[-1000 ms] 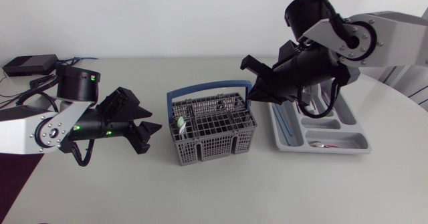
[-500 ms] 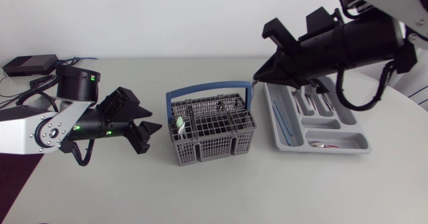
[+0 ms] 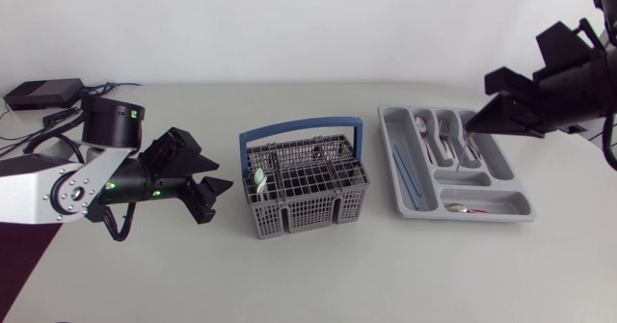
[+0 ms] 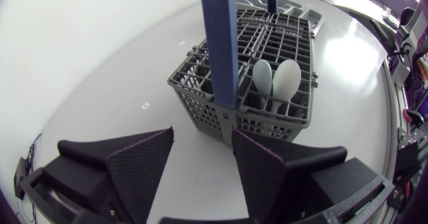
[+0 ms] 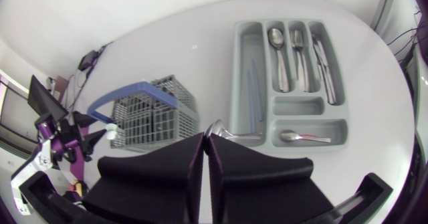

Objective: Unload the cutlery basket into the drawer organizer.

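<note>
High over the organizer, the right gripper had swung across from the basket, jaws clamped on a silver utensil, likely ready for sorting. The left gripper sat beside the basket, jaws apart; two pale spoons were still inside.
</note>
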You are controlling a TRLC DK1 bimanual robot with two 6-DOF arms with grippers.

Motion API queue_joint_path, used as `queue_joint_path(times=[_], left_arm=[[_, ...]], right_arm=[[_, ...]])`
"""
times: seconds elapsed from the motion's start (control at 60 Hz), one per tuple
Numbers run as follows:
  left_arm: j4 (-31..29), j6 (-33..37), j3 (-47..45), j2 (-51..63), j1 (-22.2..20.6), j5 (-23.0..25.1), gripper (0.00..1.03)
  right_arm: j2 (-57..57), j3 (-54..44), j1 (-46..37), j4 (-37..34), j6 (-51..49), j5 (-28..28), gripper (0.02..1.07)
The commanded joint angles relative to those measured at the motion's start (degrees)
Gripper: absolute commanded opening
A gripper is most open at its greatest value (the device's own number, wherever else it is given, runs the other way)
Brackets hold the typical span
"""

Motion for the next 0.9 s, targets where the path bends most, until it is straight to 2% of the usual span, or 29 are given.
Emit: queue_joint_path(times=[0.0,0.117,0.333,0.5,0.883], left_arm=[[0.27,0.92,-1.66,-0.51,0.38,-0.26,0.72],[0.27,0.92,-1.75,-0.51,0.20,-0.26,0.72],[-0.08,0.84,-1.84,-0.77,-0.15,-0.26,0.72],[-0.60,0.84,-1.92,-1.65,-0.24,-0.26,0.72],[-2.10,0.66,-1.84,-2.79,-0.59,-0.35,0.72]], right_arm=[[-0.38,-4.33,-3.35,-0.95,-8.87,1.79,0.08],[0.94,-8.55,-7.04,0.46,-15.46,4.25,0.08],[2.87,-16.90,-7.92,10.39,-20.47,13.22,0.08],[4.90,-20.85,-5.28,18.56,-20.99,20.42,0.08],[18.69,-21.47,0.60,27.35,-18.09,28.51,0.08]])
